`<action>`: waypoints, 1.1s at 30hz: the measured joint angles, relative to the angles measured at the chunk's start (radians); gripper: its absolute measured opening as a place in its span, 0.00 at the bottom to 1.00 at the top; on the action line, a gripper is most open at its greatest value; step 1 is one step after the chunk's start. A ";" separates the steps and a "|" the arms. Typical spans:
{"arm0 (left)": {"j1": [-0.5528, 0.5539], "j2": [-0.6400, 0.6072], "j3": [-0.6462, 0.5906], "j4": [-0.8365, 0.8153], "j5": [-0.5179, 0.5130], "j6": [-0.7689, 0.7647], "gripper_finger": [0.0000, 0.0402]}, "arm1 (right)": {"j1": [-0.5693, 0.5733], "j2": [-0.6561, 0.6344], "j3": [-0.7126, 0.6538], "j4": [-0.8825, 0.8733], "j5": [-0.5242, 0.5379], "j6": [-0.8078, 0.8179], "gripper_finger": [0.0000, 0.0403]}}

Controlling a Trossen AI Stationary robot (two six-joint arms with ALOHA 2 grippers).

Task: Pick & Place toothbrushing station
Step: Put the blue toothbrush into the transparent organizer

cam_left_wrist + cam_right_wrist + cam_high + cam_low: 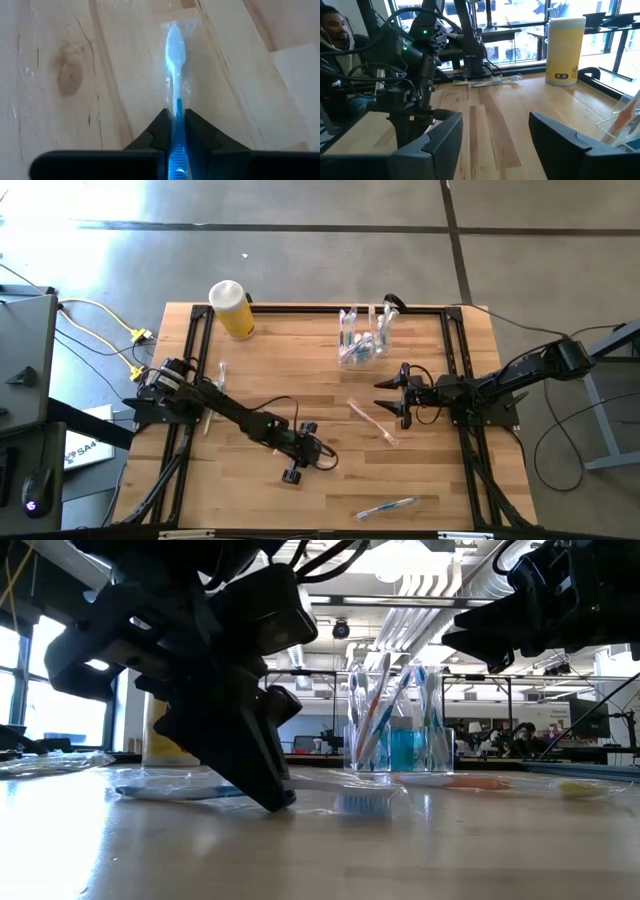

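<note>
The left pincer (297, 461) stands low on the table (250, 490), its fingers (150, 140) closed on the handle of a wrapped teal toothbrush (175, 55) — the brush lies flat, its head pointing straight out ahead of the tips. I judge the low grip is needed because the brush is thin. Farther off stands the clear cup (362, 335), already holding brushes. The right pincer (400, 393) hangs near that cup — open and empty, waiting.
</note>
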 joint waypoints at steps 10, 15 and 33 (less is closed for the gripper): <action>-0.002 -0.071 -0.006 -0.075 -0.057 0.003 0.06 | 0.000 0.000 0.000 0.002 -0.112 0.079 0.55; -0.002 -0.210 -0.001 -0.171 -0.168 0.074 0.06 | 0.007 0.000 0.000 0.026 -0.257 0.168 0.55; 0.306 -0.409 0.002 0.381 0.017 0.336 0.06 | 0.418 0.052 0.000 0.037 0.144 0.233 0.55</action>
